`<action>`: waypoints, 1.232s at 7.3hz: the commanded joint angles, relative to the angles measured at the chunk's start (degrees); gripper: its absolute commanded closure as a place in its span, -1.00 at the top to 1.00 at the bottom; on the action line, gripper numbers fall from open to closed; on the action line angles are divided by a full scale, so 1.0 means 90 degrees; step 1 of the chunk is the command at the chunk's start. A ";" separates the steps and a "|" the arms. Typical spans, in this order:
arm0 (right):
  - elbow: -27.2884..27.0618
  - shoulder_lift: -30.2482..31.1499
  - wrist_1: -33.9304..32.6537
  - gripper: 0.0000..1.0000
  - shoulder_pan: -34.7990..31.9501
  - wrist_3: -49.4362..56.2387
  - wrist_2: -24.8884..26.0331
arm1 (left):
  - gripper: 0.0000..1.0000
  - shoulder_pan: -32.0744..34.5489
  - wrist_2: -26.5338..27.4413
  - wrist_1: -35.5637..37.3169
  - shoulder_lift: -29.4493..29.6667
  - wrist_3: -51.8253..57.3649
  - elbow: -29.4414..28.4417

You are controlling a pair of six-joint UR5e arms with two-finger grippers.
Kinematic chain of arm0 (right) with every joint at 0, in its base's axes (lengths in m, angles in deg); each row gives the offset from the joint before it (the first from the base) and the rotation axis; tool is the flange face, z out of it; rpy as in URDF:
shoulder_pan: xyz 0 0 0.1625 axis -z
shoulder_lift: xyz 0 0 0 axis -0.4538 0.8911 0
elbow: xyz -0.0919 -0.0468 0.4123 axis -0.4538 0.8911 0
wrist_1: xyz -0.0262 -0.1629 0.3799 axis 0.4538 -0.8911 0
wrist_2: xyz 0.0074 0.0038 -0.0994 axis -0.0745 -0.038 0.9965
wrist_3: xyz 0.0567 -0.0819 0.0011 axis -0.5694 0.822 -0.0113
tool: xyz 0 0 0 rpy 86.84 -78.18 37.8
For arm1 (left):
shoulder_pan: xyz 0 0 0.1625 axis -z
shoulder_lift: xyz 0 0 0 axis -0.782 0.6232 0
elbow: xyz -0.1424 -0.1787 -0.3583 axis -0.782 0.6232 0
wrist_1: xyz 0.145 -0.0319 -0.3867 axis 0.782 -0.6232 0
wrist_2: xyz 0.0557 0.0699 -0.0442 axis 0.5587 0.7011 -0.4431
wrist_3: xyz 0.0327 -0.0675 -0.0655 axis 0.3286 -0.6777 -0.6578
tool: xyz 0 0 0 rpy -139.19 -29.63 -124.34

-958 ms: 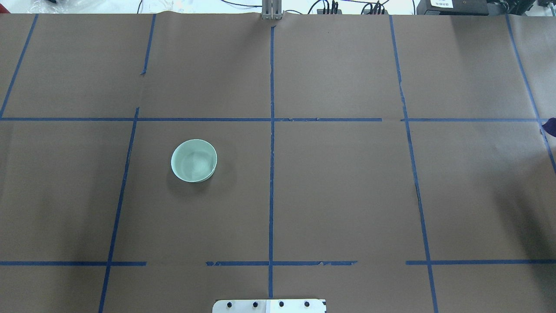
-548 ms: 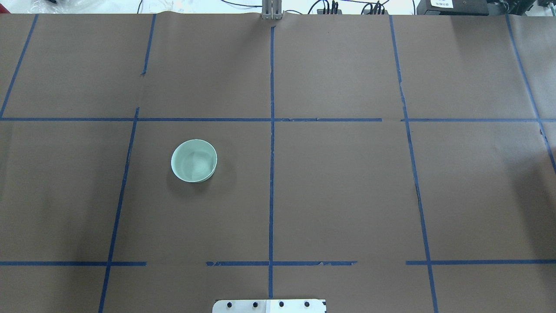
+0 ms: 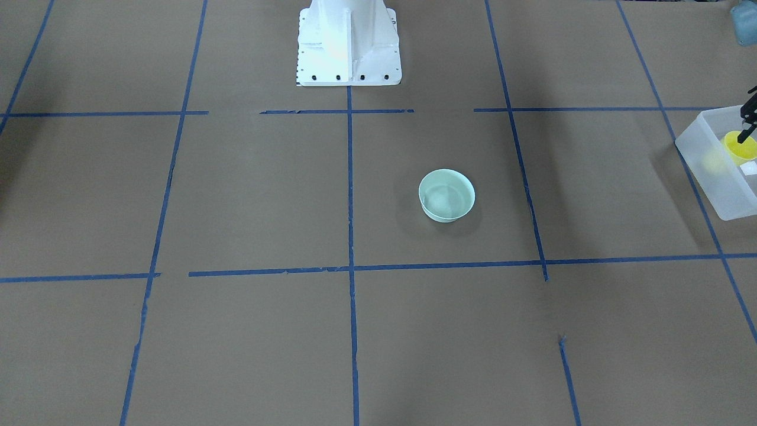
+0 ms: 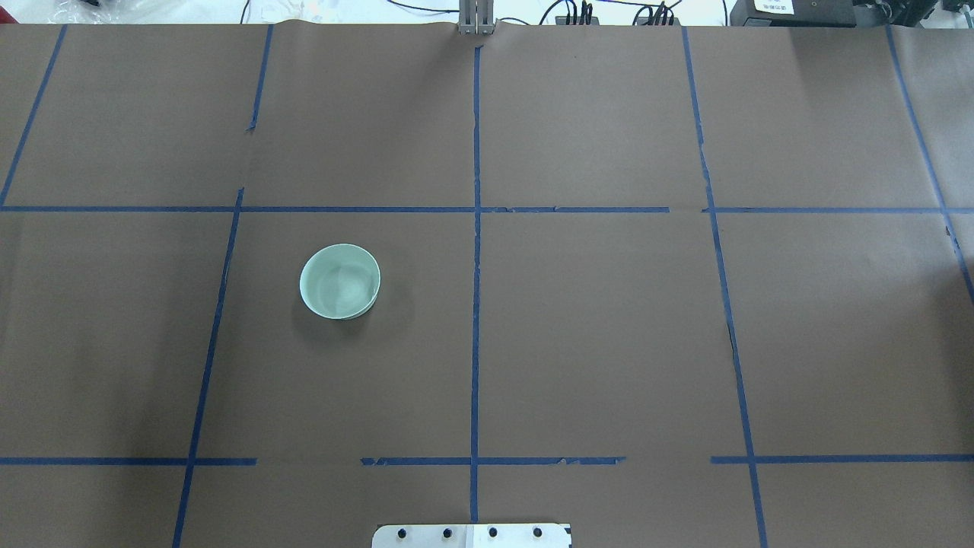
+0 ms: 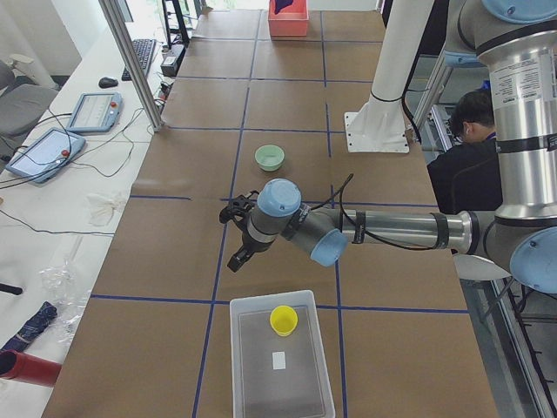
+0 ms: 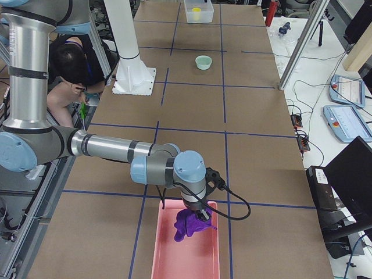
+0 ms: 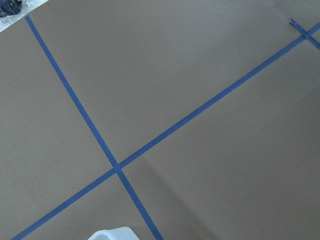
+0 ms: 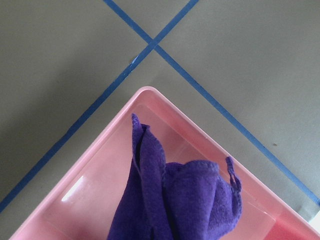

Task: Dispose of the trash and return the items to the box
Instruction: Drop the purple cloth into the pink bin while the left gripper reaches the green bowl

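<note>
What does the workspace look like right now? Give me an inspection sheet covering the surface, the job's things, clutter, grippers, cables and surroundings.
Surface: brown paper-covered table marked with a blue tape grid.
Job's things: small yellow plastic cup upright inside the translucent white plastic bin; purple cloth over the pink plastic tray; pale green round bowl alone on the table.
Clutter: nothing seen.
Grippers: left gripper above bare table beyond the bin, jaws unclear; right gripper at the cloth, jaws hidden.
Cables: black cable looping off the right wrist.
Surroundings: tablets on a side bench; a seated person.
</note>
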 commanded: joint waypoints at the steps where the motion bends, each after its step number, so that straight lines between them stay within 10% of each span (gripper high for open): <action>1: 0.0136 -0.0079 0.0198 1.00 0.0008 -0.1298 -0.0598 | 1.00 -0.0024 0.0064 0.0226 0.0129 -0.0044 0.0206; 4: -0.0127 -0.0090 0.0218 0.96 0.0232 -0.2807 -0.0954 | 1.00 -0.0392 0.0219 0.1798 0.0833 -0.1394 0.1305; 9: -0.0177 -0.0021 0.0324 1.00 0.0252 -0.3016 -0.0954 | 1.00 -0.3701 0.1546 0.1073 0.1535 -0.7066 0.1994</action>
